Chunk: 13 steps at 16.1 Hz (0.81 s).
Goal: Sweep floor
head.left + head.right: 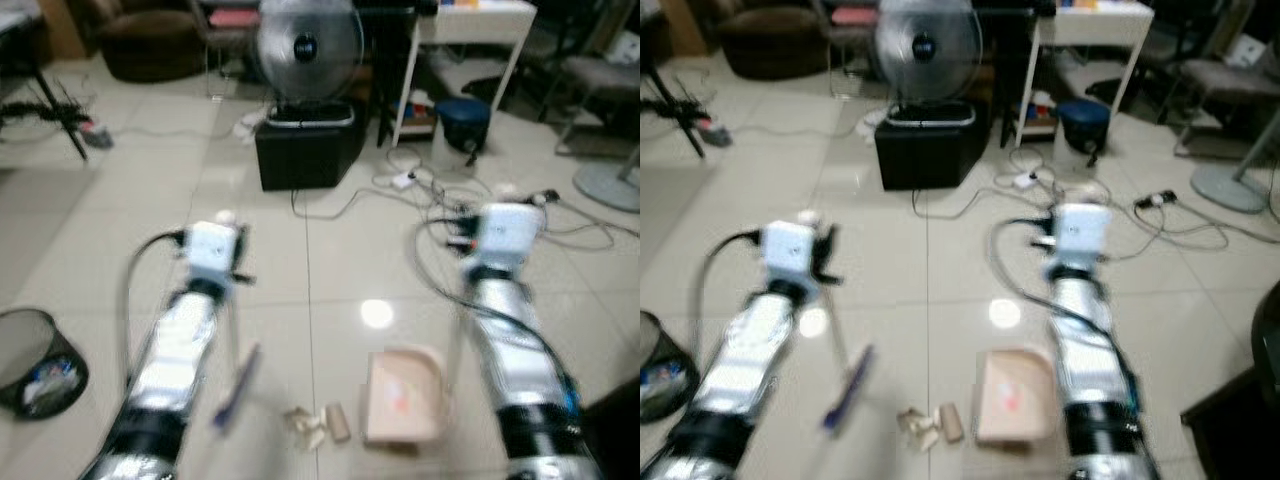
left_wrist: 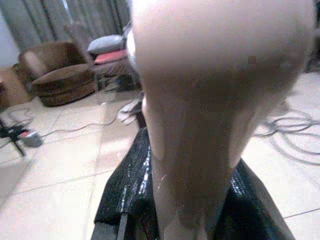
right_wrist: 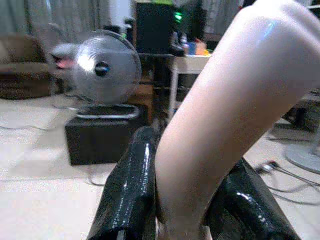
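Both silver arms reach forward over the tiled floor, blurred. My left gripper (image 2: 190, 200) is shut on a pale broom handle (image 2: 200, 100); the thin broom runs down to its blue brush end (image 1: 234, 388) on the floor. My right gripper (image 3: 185, 200) is shut on the pale dustpan handle (image 3: 220, 100). The beige dustpan (image 1: 403, 396) rests on the tiles between the arms, nearer the right one. A few small scraps of rubbish (image 1: 316, 423) lie just left of the dustpan, between it and the brush.
A black waste bin (image 1: 36, 362) stands at lower left. Ahead a fan (image 1: 305, 45) sits on a black box (image 1: 305, 152). Cables (image 1: 440, 200) trail across the floor at right, near a white table (image 1: 470, 25) and a blue bin (image 1: 462, 120).
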Motion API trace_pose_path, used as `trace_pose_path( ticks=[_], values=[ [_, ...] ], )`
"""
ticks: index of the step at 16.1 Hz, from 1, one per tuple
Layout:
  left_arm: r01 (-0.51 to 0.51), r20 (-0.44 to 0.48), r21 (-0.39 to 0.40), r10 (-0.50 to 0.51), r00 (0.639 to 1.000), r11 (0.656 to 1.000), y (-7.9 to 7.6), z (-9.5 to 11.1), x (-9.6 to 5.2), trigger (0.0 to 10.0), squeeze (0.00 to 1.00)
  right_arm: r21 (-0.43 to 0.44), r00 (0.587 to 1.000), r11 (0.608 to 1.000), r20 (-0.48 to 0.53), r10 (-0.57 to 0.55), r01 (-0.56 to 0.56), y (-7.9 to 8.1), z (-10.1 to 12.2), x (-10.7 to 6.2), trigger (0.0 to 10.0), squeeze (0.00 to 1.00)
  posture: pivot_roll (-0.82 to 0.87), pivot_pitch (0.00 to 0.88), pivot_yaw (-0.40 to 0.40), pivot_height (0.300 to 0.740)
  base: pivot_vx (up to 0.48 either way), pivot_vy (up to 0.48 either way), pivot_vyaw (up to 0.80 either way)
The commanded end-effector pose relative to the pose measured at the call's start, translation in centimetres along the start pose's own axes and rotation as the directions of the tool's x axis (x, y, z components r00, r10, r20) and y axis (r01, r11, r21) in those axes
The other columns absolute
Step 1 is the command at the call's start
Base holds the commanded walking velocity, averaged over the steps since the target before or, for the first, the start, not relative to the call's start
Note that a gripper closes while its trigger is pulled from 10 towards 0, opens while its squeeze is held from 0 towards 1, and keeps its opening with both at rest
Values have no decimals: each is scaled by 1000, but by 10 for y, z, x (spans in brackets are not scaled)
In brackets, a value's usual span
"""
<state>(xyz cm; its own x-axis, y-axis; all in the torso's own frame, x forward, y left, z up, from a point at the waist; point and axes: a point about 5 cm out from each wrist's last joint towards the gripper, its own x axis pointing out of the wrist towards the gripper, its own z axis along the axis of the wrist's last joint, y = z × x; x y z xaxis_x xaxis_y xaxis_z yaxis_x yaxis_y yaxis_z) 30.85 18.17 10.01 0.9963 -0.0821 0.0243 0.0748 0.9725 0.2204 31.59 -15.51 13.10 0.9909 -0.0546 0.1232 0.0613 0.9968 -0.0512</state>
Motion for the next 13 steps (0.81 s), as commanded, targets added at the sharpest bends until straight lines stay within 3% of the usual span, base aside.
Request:
trace_pose_path(
  ticks=[1,9,13],
  values=[
    [9,72,-2,-9,997,1000,-4,15,4,10000,0,-20,999,1000,30,-22,23,-9,5,3,10000,0,-42,40,28,740,0,0,0],
    [-50,87,10,49,995,999,3,6,-9,10000,0,-119,998,993,64,-1,9,-15,-4,0,10000,0,-37,154,35,740,0,0,0],
    [-45,87,5,45,995,999,-1,1,-12,10000,0,-219,992,975,107,72,-47,-13,-9,3,10000,0,-32,235,45,740,0,0,0]
  ],
)
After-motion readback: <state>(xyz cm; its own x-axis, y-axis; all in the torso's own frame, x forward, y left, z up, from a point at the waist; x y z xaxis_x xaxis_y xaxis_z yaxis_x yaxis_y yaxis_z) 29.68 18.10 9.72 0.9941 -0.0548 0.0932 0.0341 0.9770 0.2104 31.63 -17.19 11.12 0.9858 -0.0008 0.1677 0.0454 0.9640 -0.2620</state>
